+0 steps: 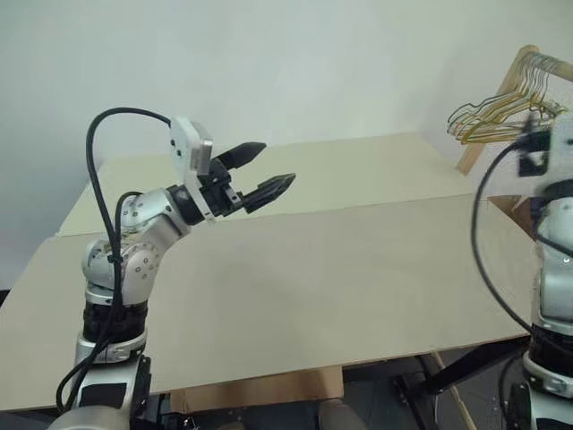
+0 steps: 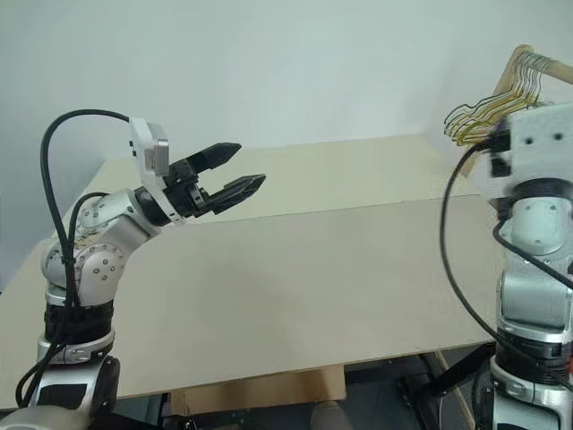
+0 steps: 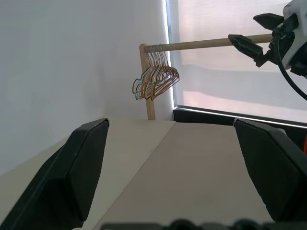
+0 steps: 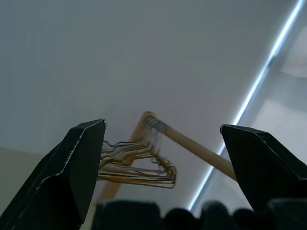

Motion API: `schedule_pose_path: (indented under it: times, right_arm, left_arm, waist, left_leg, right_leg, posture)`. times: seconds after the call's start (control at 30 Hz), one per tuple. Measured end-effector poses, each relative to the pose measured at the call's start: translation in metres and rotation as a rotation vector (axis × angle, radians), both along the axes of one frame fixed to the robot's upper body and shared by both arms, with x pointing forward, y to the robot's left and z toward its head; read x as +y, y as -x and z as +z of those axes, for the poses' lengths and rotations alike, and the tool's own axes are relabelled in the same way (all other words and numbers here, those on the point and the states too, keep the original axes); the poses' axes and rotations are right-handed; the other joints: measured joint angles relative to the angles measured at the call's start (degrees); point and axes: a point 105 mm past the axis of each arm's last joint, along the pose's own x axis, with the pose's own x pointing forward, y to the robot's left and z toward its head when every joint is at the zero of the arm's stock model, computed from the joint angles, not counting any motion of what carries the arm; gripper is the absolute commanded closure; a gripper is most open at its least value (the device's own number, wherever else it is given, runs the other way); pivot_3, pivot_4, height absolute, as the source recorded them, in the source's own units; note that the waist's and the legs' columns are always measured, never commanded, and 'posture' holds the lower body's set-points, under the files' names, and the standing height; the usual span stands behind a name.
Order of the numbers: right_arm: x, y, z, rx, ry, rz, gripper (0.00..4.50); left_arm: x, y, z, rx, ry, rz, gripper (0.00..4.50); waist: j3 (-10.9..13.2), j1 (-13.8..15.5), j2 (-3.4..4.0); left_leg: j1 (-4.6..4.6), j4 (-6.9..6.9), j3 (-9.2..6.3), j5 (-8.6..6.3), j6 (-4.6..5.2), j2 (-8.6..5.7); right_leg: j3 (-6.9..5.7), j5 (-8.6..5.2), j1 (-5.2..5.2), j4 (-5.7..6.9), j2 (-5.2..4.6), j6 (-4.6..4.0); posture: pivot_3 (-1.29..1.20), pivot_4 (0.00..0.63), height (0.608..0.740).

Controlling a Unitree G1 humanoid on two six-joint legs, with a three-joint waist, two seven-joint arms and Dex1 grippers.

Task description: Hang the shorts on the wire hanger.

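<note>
The left gripper [image 1: 261, 174], two black fingers on a silver arm, hangs above the pale beige tabletop [image 1: 313, 278] with its jaws wide apart and empty. The right gripper [image 3: 256, 34] is raised toward the wooden rack [image 3: 148, 81] with its bunch of gold and green wire hangers [image 3: 156, 81], jaws also spread and empty. I cannot tell where the shorts or the single grey hanger are.

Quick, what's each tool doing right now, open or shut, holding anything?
Left tool: open, holding nothing, above the beige table.
Right tool: open, holding nothing, near the wooden rack.
</note>
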Motion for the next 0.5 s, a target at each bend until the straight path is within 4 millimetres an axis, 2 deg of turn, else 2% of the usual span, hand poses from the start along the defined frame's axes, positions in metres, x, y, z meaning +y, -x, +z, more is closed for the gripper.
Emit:
schedule_pose_path:
  times: [0.07, 0.17, 0.27, 0.37, 0.5]
  right_arm:
    - [0.027, -0.001, -0.026, 0.122, 0.013, 0.186, 0.03]
    - [0.063, 0.008, -0.066, 0.309, 0.015, 0.458, 0.03]
    - [0.09, 0.024, -0.092, 0.453, 0.019, 0.698, 0.03]
    - [0.103, 0.032, -0.094, 0.504, 0.043, 0.828, 0.03]
    - [0.11, 0.027, -0.085, 0.494, 0.064, 0.881, 0.03]
  left_arm:
    - [0.008, 0.001, -0.009, 0.022, -0.044, 0.009, 0.0]
    - [0.025, 0.006, -0.031, 0.072, -0.143, 0.037, 0.0]
    - [0.036, 0.018, -0.052, 0.123, -0.225, 0.043, 0.0]
    - [0.041, 0.026, -0.063, 0.139, -0.278, 0.049, 0.0]
    - [0.043, 0.031, -0.064, 0.123, -0.291, 0.064, 0.0]
  waist:
    - [0.23, 0.15, -0.11]
    - [0.8, 0.88, -0.18]
    - [1.54, 2.05, -0.22]
    - [1.99, 4.0, -0.4]
    - [2.05, 6.66, -0.47]
  left_leg:
    - [0.0, 0.0, -0.04, -0.01, 0.01, 0.05]
    - [-0.04, 0.0, -0.04, -0.01, 0.0, 0.04]
    - [-0.05, 0.0, -0.05, -0.03, -0.02, 0.05]
    - [-0.1, 0.0, -0.08, -0.02, -0.03, 0.06]
    - [-0.3, 0.0, -0.1, -0.01, -0.05, 0.11]
  right_leg:
    - [-0.04, -0.01, -0.01, 0.01, 0.03, 0.02]
    - [-0.07, -0.04, -0.04, 0.01, -0.01, 0.07]
    - [-0.07, 0.01, -0.09, 0.01, -0.03, -0.02]
    - [-0.14, 0.06, -0.2, 0.06, -0.04, -0.1]
    - [-0.24, 0.14, -0.52, 0.08, -0.02, -0.25]
  posture:
    - [-0.09, 0.037, 0.74]
    - [-0.05, 0.047, 0.74]
    - [-0.02, 0.049, 0.74]
    - [0.01, 0.052, 0.74]
    - [0.02, 0.046, 0.74]
